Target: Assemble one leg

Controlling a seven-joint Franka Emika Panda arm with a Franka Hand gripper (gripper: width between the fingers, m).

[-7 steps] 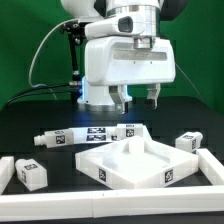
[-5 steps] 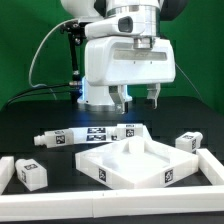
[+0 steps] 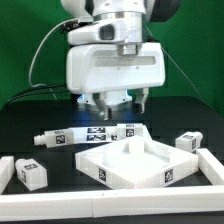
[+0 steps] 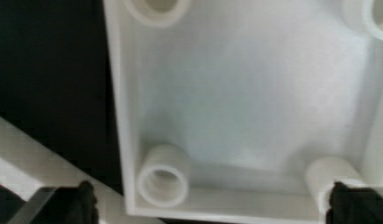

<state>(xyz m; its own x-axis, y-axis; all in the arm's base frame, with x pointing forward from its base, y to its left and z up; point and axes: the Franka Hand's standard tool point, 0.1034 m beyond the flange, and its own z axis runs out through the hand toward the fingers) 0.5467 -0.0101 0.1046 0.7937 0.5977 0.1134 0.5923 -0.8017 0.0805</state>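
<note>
Two alike small white tagged blocks lie on the black table, one at the front left [image 3: 30, 172] and one at the right [image 3: 187, 143]; I cannot tell which one is the leg. My gripper [image 3: 122, 104] hangs open and empty above the table, behind the white tray-like piece [image 3: 100, 166]. It touches nothing and is well away from both blocks. In the wrist view my gripper [image 4: 209, 206] is wide open over the tray's inside [image 4: 241, 100], which has round sockets [image 4: 161, 181] in its corners. Neither block shows there.
Two long white tagged rods [image 3: 68, 137] [image 3: 125, 130] lie end to end behind the tray. White rails [image 3: 213, 166] run along the front and sides of the work area. The arm's base and cables stand at the back.
My arm and gripper have moved toward the exterior view's left. The gripper stays open. No part on the table has moved.
</note>
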